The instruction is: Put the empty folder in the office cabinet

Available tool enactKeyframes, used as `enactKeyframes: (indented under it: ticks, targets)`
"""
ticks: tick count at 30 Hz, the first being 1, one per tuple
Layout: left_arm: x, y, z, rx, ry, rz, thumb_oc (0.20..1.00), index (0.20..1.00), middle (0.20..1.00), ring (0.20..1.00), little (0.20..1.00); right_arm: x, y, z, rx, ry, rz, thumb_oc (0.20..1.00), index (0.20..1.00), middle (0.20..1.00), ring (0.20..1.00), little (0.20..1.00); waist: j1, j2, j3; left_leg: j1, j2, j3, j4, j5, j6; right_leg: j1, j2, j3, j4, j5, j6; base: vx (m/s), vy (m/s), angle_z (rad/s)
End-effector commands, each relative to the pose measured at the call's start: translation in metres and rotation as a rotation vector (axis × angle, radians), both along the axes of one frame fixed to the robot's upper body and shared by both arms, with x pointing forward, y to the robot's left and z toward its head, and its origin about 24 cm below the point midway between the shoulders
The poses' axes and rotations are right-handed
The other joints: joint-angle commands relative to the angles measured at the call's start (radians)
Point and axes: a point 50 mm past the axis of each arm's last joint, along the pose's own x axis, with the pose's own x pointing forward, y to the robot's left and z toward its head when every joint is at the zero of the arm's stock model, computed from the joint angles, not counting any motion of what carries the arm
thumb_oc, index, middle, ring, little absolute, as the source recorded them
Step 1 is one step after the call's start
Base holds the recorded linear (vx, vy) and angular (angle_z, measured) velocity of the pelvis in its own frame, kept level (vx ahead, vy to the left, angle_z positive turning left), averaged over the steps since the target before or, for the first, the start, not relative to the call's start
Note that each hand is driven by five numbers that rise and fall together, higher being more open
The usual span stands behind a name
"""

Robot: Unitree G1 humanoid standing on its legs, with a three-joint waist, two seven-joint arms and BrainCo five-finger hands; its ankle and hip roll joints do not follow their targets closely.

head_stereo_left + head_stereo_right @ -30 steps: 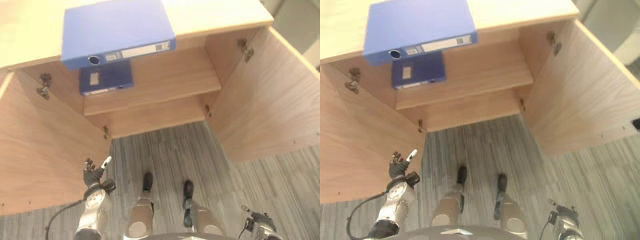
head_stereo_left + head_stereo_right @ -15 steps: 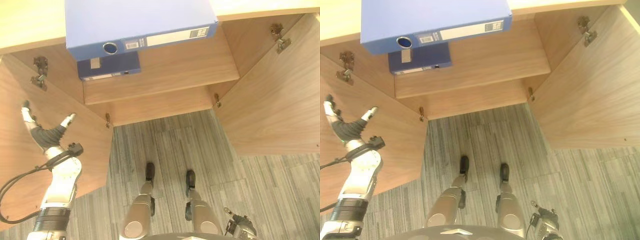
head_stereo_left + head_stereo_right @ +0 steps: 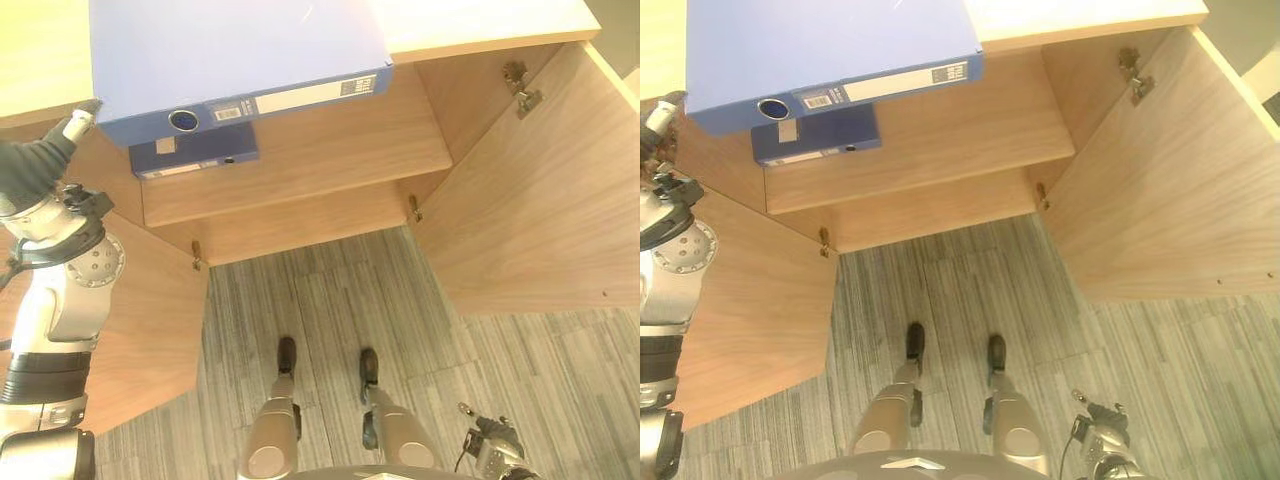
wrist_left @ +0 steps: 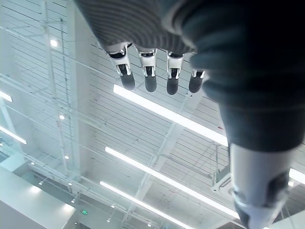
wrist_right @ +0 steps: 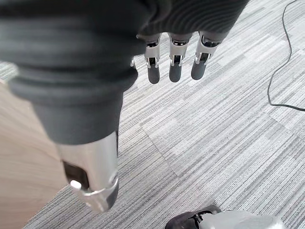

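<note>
Right hand (image 5: pixel 174 57) hangs low at the near right, over the grey striped carpet (image 3: pixel 330 300), its fingers straight and relaxed, holding nothing. Farther away on the left, the left hand (image 3: pixel 35 160) is raised beside the near left corner of the blue folder (image 3: pixel 230 55); its fingers (image 4: pixel 150 78) point upward, straight and loose, with ceiling lights past them, and whether a fingertip touches the folder's corner cannot be told. The folder lies flat on the top of the office cabinet (image 3: pixel 470 25), its spine with the round finger hole and white label facing near and jutting slightly past the cabinet's front edge. Both cabinet doors stand open, the left door (image 3: pixel 150 330) swung out by the left arm, the right door (image 3: pixel 540 200) swung wide to the right. Inside, on the upper shelf (image 3: pixel 300 170) at the left, lies a darker blue folder (image 3: pixel 195 152), directly beneath the folder on top.
</note>
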Motion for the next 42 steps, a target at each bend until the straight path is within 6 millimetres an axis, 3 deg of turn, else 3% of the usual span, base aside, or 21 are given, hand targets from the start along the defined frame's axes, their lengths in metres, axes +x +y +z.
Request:
enactKeyframes:
  ticks: [1,6,15,22,32,42]
  targets:
    - [-0.003,0.0,0.012,0.101,-0.015,0.019,1.0,1.0,1.0,1.0,1.0,-0.012,-0.006,-0.002,-0.022,0.04,0.01,1.0,1.0,1.0,1.0,1.0,-0.008,-0.009,-0.05,-0.015,0.024,-0.007,-0.01,-0.104,-0.055,0.033,-0.053,-0.011,-0.003,-0.114,0.055,-0.01,-0.012,-0.05]
    - [-0.001,-0.003,0.007,0.099,0.01,0.003,1.0,1.0,1.0,1.0,1.0,-0.013,-0.007,-0.002,-0.022,0.041,0.007,1.0,1.0,1.0,1.0,1.0,-0.012,-0.007,-0.049,-0.014,0.026,-0.006,-0.01,-0.103,-0.056,0.033,-0.052,-0.011,-0.003,-0.114,0.055,0.0,-0.001,-0.01]
    - [-0.003,-0.014,-0.021,0.032,0.114,-0.083,1.0,1.0,1.0,1.0,1.0,-0.023,-0.009,-0.005,-0.032,0.08,-0.001,1.0,1.0,1.0,1.0,1.0,-0.019,-0.001,-0.04,-0.003,0.033,0.002,-0.01,-0.103,-0.056,0.037,-0.046,-0.007,-0.003,-0.115,0.05,0.0,-0.003,-0.01]
    - [0.003,-0.018,-0.031,0.038,0.185,-0.108,1.0,1.0,1.0,1.0,1.0,-0.019,-0.008,-0.004,-0.03,0.064,0.006,1.0,1.0,1.0,1.0,1.0,-0.028,0.005,-0.042,0.0,0.035,0.009,-0.01,-0.103,-0.055,0.036,-0.046,-0.004,-0.003,-0.112,0.051,0.0,0.0,0.0]
    - [0.014,-0.028,-0.026,0.108,0.213,-0.127,1.0,1.0,1.0,1.0,1.0,-0.021,-0.01,-0.004,-0.036,0.076,0.001,1.0,1.0,1.0,1.0,1.0,-0.041,0.008,-0.047,0.0,0.035,0.018,-0.01,-0.106,-0.052,0.03,-0.052,0.001,-0.003,-0.107,0.055,0.0,0.0,0.0]
    - [0.033,-0.046,-0.014,0.338,0.288,-0.119,1.0,1.0,1.0,1.0,1.0,-0.021,-0.014,-0.003,-0.033,0.077,-0.001,1.0,1.0,1.0,1.0,1.0,-0.058,0.02,-0.048,-0.011,0.031,0.026,-0.01,-0.105,-0.046,0.013,-0.059,0.005,-0.003,-0.097,0.061,-0.01,0.008,-0.02]
